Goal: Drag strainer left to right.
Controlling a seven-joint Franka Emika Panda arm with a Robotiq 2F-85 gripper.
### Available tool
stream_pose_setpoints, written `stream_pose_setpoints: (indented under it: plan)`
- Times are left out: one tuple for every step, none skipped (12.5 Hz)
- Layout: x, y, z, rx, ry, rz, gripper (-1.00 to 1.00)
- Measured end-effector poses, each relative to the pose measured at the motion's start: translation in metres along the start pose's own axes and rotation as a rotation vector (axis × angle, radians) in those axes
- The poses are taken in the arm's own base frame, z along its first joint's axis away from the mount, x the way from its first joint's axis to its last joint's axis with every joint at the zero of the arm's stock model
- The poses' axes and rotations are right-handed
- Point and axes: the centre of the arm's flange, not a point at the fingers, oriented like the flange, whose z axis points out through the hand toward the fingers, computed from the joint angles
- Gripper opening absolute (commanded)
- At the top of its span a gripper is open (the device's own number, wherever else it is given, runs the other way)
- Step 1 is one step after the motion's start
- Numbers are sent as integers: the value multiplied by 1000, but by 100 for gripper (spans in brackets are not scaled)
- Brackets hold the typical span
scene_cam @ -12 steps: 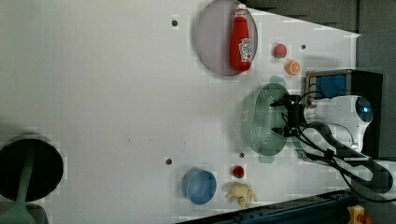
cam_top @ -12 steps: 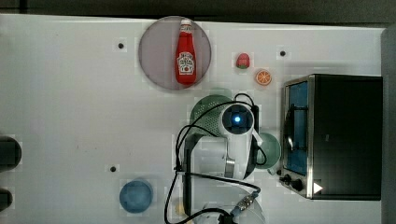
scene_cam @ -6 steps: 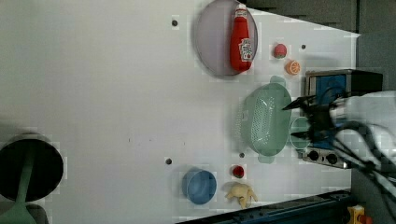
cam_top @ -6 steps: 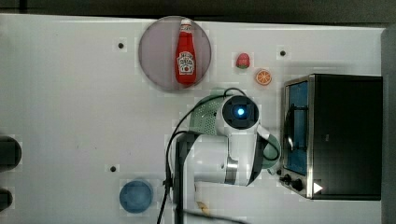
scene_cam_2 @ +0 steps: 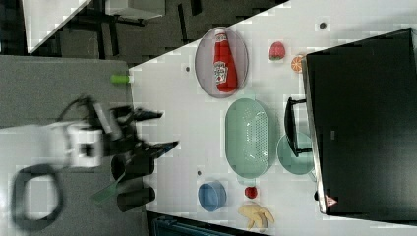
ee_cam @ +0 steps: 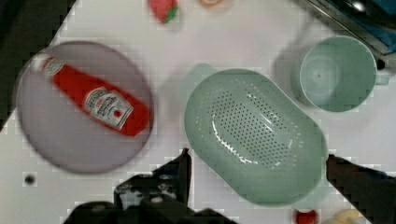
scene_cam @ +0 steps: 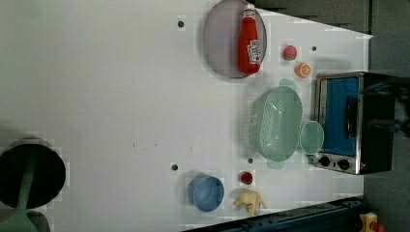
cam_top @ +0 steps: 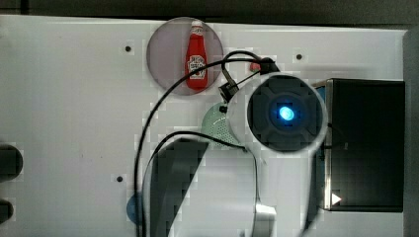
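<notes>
We see the strainer on the table, teal cup just beside it, gripper above with jaws spread, holding nothing.

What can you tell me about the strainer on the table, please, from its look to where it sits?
The strainer is a pale mint-green oval bowl that looks like plastic, its floor dotted with rows of small holes, with a small tab handle at each end. It sits upright and empty on the white table, between the grey plate and the teal cup, very near that cup; contact is unclear. The open gripper hovers above without touching it.
</notes>
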Motion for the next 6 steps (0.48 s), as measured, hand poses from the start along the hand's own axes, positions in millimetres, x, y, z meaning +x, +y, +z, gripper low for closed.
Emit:
stream_pose_setpoints:
  plan:
    - [-8,10,-28,-27,-18,-43,100]
    - [-16,22,-49,-51,-29,-66,100]
    - [-20,31,-66,-78,-23,-93,100]
    - [-21,33,-80,-74,-16,-123,100]
    - [-20,32,-91,-71,-11,-150,100]
    - [-19,29,-95,-66,-5,-164,100]
